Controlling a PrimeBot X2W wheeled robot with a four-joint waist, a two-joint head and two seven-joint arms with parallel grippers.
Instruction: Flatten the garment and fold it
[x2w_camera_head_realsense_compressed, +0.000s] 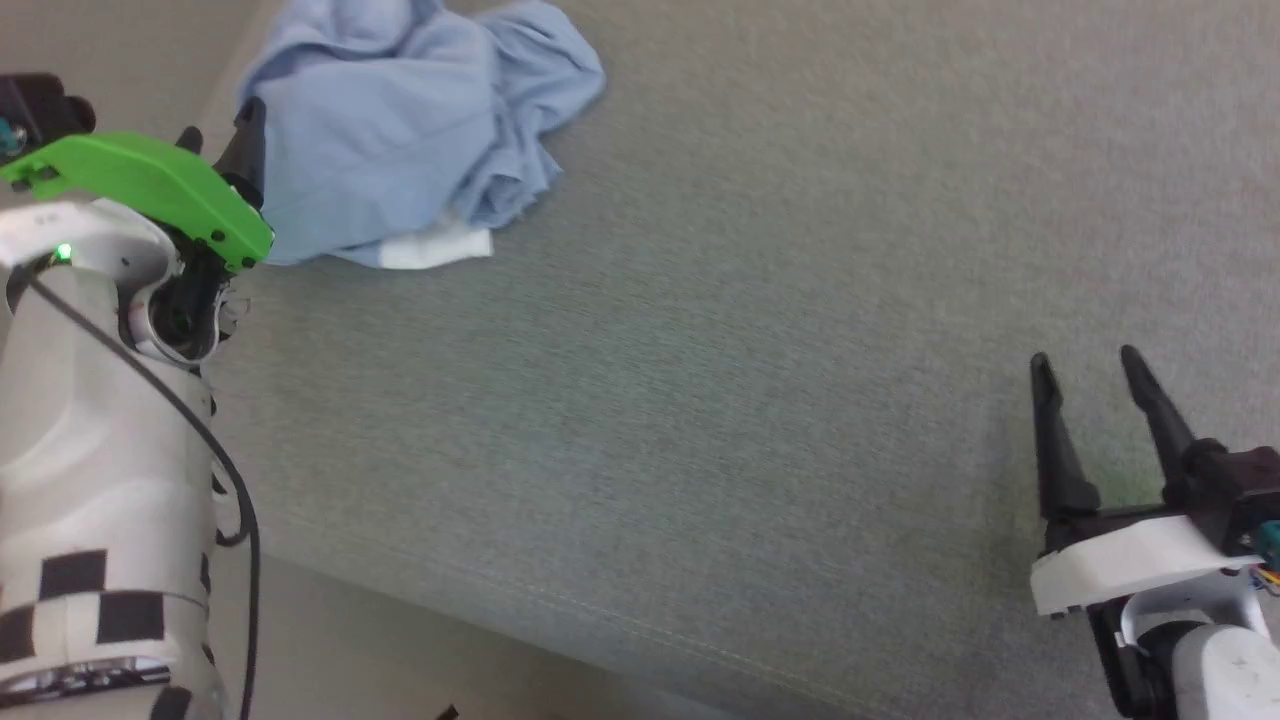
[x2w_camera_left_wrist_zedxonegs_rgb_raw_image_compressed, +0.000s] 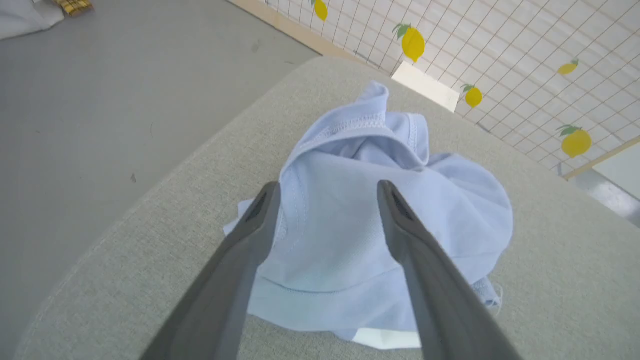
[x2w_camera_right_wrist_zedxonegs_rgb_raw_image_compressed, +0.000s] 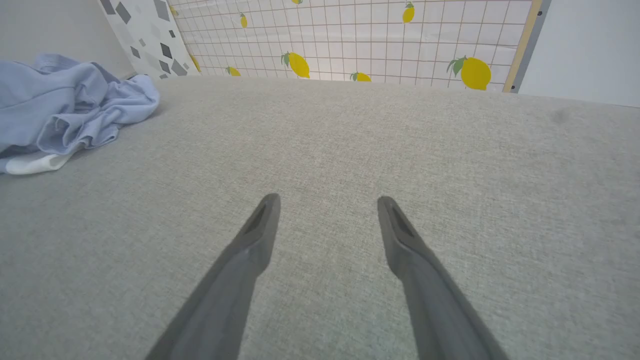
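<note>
Lying in a crumpled heap, the shirt sits at the far left corner of the upholstered cushion, close to that cushion's edge. It is neither flattened nor folded. A white collar pokes out at the heap's near edge, and seams and a hem show on top in the left wrist view.

The left pincer is released, jaws spread wide. It is poised just over the near side of the heap, and the left wrist view shows its two fingers straddling a smooth fold of fabric. Judged purpose: lining up for a first grab to lift and spread the cloth. Contact with the fabric cannot be confirmed.

The right pincer is likewise released and grasps nothing. It hovers low above bare cushion, well apart from the shirt, apparently kept clear until a second corner needs holding.

Count: one shirt, one visible collar piece, two pincers, two dark fingers on each.
</note>
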